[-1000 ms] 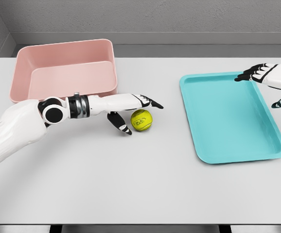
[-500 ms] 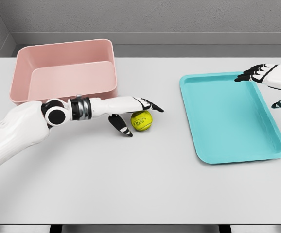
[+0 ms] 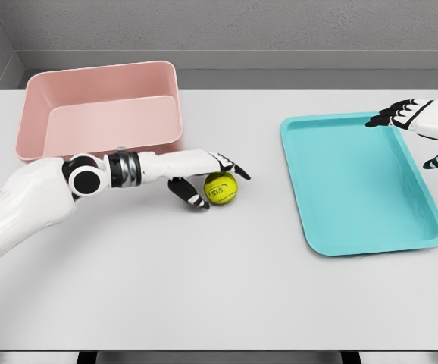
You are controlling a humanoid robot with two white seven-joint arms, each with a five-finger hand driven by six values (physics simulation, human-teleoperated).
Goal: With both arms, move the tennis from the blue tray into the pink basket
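Observation:
A yellow-green tennis ball (image 3: 221, 189) rests on the white table between the pink basket (image 3: 45, 114) and the blue tray (image 3: 355, 189). My left hand (image 3: 217, 185) reaches in from the left and brackets the ball: its fingers (image 3: 233, 167) arch over the top and the thumb (image 3: 191, 197) sits against the ball's left side. The grip is still loose, so the hand counts as open. My right hand (image 3: 420, 136) hovers open over the tray's far right corner, holding nothing.
The pink basket stands at the back left, just behind my left forearm (image 3: 151, 165). The blue tray lies at the right with nothing in it. The table's front edge (image 3: 219, 350) runs along the bottom.
The left hand's fingers have curled down a little over the ball and the thumb has drawn in toward it. The ball and the right hand stay put.

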